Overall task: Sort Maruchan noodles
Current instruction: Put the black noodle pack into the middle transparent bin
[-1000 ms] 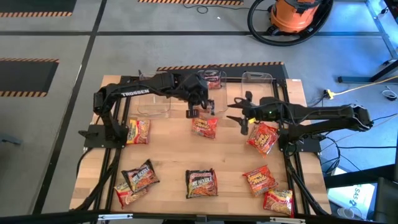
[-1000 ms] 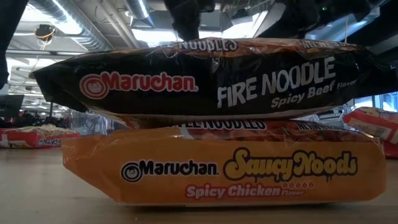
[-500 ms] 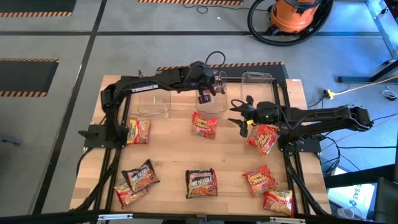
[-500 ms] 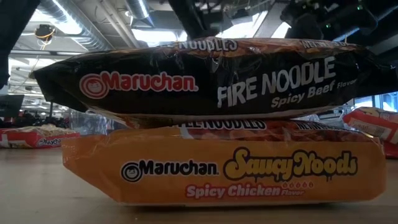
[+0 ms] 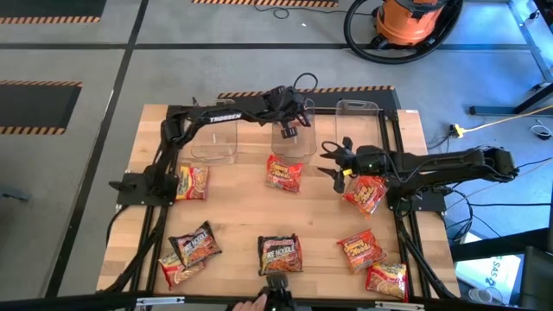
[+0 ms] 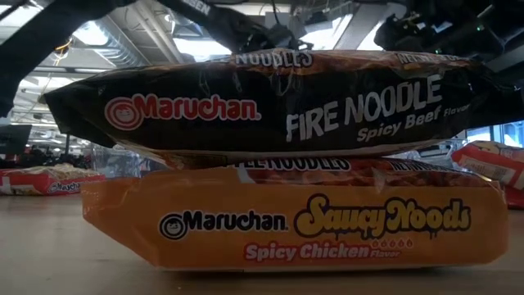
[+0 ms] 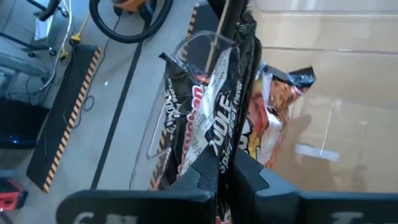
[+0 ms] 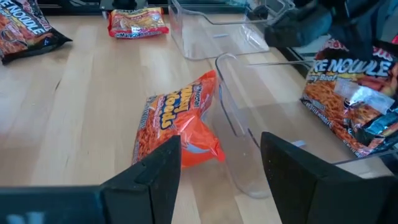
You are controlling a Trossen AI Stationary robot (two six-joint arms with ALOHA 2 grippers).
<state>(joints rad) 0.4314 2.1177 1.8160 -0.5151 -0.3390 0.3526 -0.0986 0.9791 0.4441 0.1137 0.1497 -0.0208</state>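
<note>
My left gripper (image 5: 289, 131) is stretched over the middle clear tub (image 5: 294, 142) at the far side and is shut on a dark Fire Noodle packet (image 7: 211, 106), which also shows in the right wrist view (image 8: 351, 87). My right gripper (image 5: 333, 161) hovers open just right of that tub, with a red packet (image 5: 365, 192) beside it. A red-orange packet (image 5: 283, 174) lies flat in front of the tub and also shows ahead of the right fingers (image 8: 177, 121). My left gripper pinches the dark packet between its two fingers at one end (image 7: 214, 155), coming from above. The packet is lifted and hangs edge-on below the fingers into the middle tub's mouth. Whether its lower end touches the tub floor cannot be told.
Clear tubs stand left (image 5: 214, 138) and right (image 5: 359, 112) of the middle one. Loose packets lie at the left (image 5: 192, 181), near left (image 5: 194, 244), near right (image 5: 359, 249) and corner (image 5: 386, 278). A dark packet (image 6: 270, 102) rests on an orange one (image 6: 295, 221) by the near edge.
My left gripper has moved from above the red-orange packet toward the far edge and now stands over the middle tub, carrying the dark packet with it. The right gripper has stayed nearly where it was, open.
</note>
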